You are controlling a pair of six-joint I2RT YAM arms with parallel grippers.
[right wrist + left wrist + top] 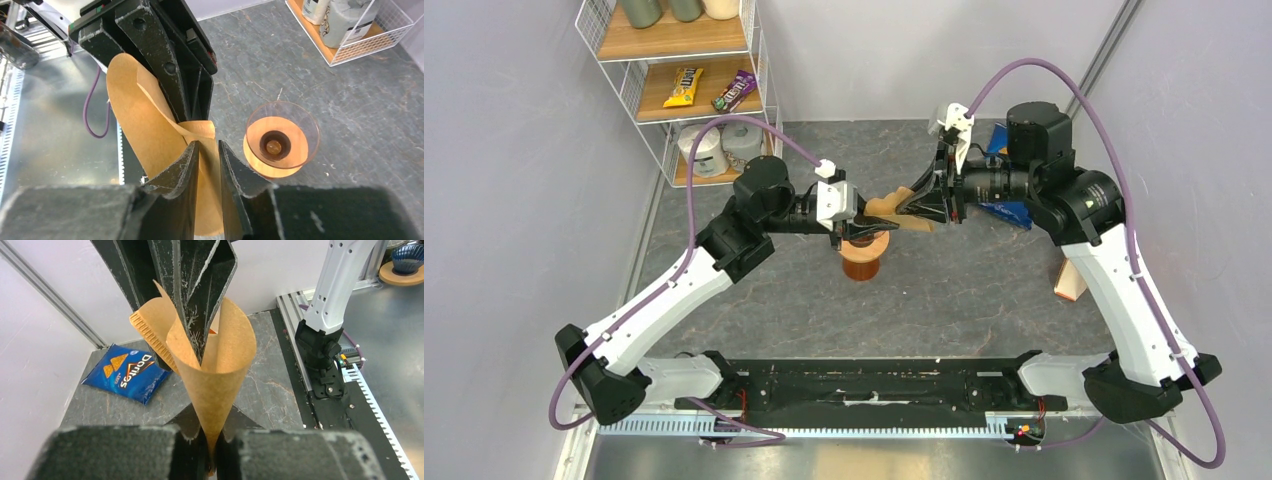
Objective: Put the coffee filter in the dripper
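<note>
The coffee filter (886, 207), a light-brown paper cone, hangs in the air between both grippers, just above the dripper (862, 258). My left gripper (856, 222) is shut on the cone's pointed tip (212, 427). My right gripper (912, 205) reaches in from the other side. Its jaws stand almost together, with one wall of the cone's wide mouth between them (209, 150). The orange-brown dripper (282, 135) stands upright on the table, with its clear cone and dark centre hole empty. It lies below and beside the filter.
A blue crisp bag (127, 372) lies on the table behind the right gripper. A wire shelf (679, 90) with snacks and paper rolls stands at the back left. A wooden block (1071, 280) sits by the right arm.
</note>
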